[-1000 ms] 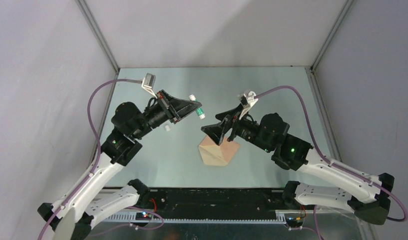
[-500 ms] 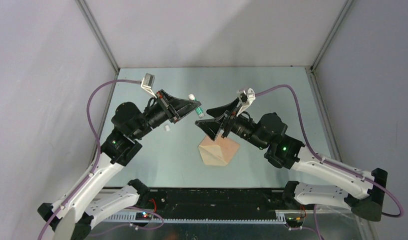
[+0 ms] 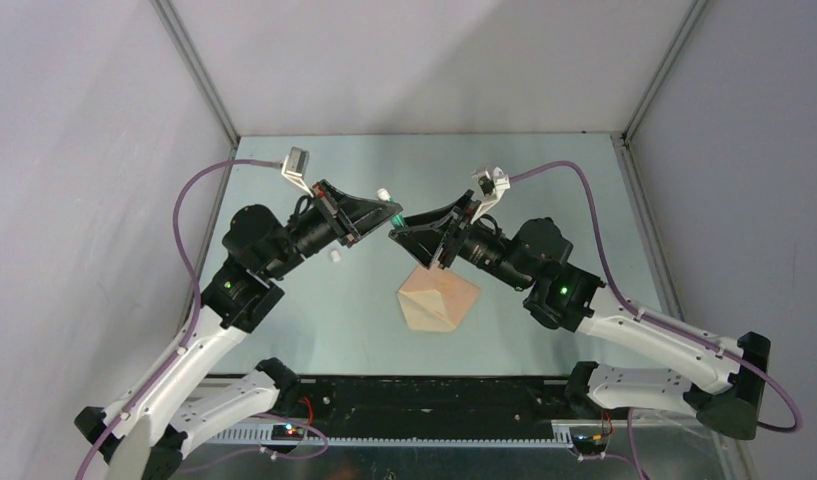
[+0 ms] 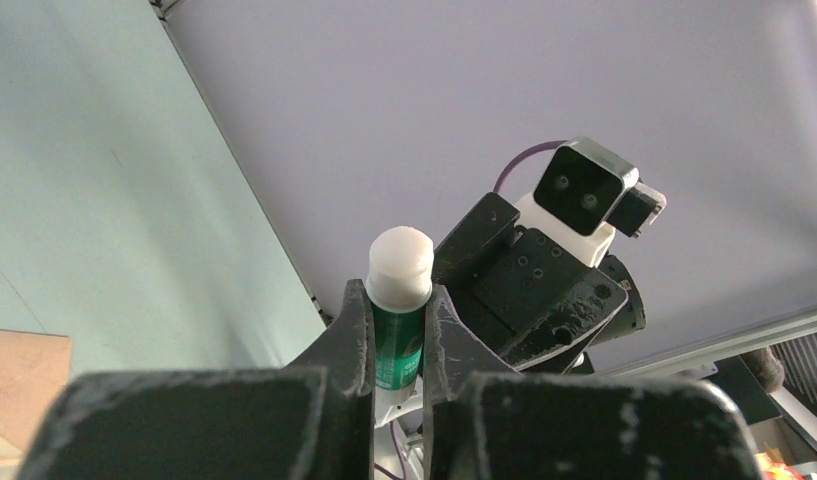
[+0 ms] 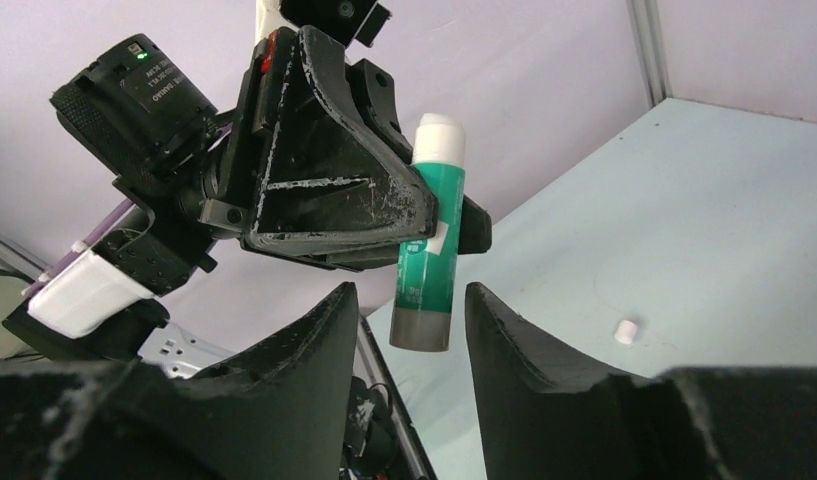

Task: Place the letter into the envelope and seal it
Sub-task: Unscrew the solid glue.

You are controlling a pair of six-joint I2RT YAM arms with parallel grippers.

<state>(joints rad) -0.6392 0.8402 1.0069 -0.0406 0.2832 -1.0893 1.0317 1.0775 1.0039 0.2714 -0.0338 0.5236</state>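
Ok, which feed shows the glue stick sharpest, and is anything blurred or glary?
Right wrist view: the glue stick is sharp, the right claw fingers flanking it soft-edged. Left wrist view: the stick's white cap sharp, the left claw body blurred up close. Top view: even light, no harsh glare, the stick tiny.

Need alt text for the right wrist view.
The left gripper holds a green glue stick, its grey end between the open fingers of the right gripper, not touching them. A small white cap lies on the table behind.
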